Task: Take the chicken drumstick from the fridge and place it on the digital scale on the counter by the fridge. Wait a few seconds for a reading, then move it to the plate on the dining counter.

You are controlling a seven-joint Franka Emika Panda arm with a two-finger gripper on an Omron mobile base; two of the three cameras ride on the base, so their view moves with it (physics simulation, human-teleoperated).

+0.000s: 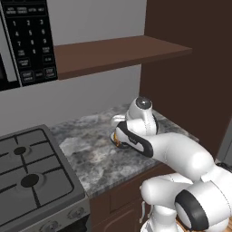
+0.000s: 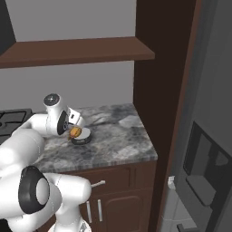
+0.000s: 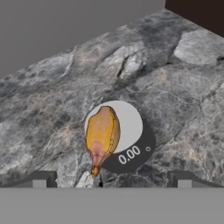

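On the round pan of the digital scale (image 3: 120, 140), toward its left side in the hand view, the chicken drumstick (image 3: 102, 136) is lying — glossy orange-brown, its narrow end overhanging the scale's dark rim toward the camera. A reading of 0.00 is being shown on the dark front of the scale. Nothing is being gripped: the pincer (image 3: 111, 178) is being held spread wide, its two dark fingertips (image 3: 40, 179) standing far apart at the bottom of the hand view, one to either side of the scale and clear of the meat.

From the right base view, the drumstick (image 2: 74, 132) is being seen as a small orange patch on the scale (image 2: 81, 137), just beside the white hand, which is hanging close over it. The scale is resting on the short grey-marbled bench (image 2: 113, 136), roughly midway between the wall and the front edge. Beside the bench a tall dark brown panel (image 2: 158, 90) is rising, with the light-grey fridge (image 2: 204, 136) past it — and a brown shelf (image 2: 77, 50) is running above. In the left base view a stove (image 1: 27, 176) is adjoining the bench (image 1: 90, 154).
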